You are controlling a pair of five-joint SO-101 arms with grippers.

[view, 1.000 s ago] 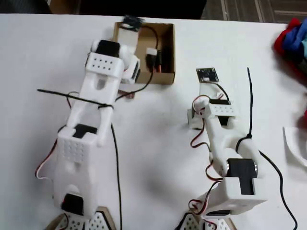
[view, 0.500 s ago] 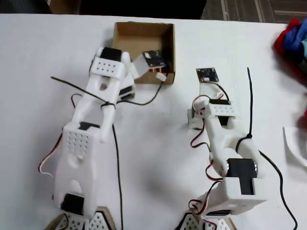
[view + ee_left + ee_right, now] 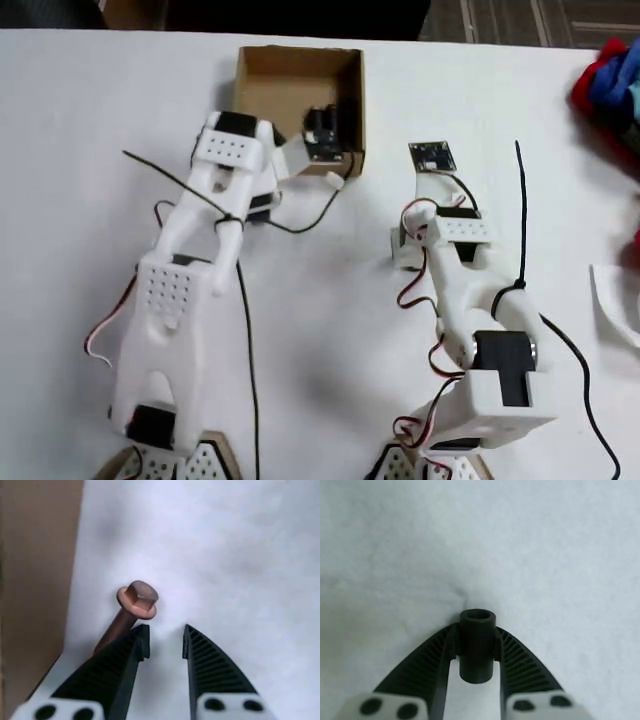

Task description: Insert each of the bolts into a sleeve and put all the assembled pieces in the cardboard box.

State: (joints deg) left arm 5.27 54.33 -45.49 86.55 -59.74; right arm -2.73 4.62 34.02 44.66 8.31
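**Left jaws.** Released, with a narrow gap between the tips and nothing in it. The bolt (image 3: 137, 599) lies on the surface (image 3: 225, 555) just beside one tip, outside the gap. Its hexagonal head points away from the wrist and its shank runs back under that finger. It lies close alongside the outer wall of the cardboard box (image 3: 35, 580); contact with the wall cannot be confirmed.

**Right jaws.** Clenched on the sleeve (image 3: 477, 650). The sleeve sits between the tips with its open bore exposed at the free end. Whether it touches the surface cannot be determined.

**Arms.** In the high view, the left arm (image 3: 170, 300) extends to the near corner of the cardboard box (image 3: 290, 85), with its wrist over the box rim. The right arm (image 3: 470, 290) is folded low over the surface (image 3: 330, 330), well apart from the box.

**Task status (assessment).**
- Done: one sleeve is secured.
- Not done: the bolt is not gripped and not inserted.
- Assembled pieces can be made out on the exposed part of the box floor. The left wrist covers one corner.
- Remaining: grip the bolt, seat it in the sleeve, place the pair in the box.
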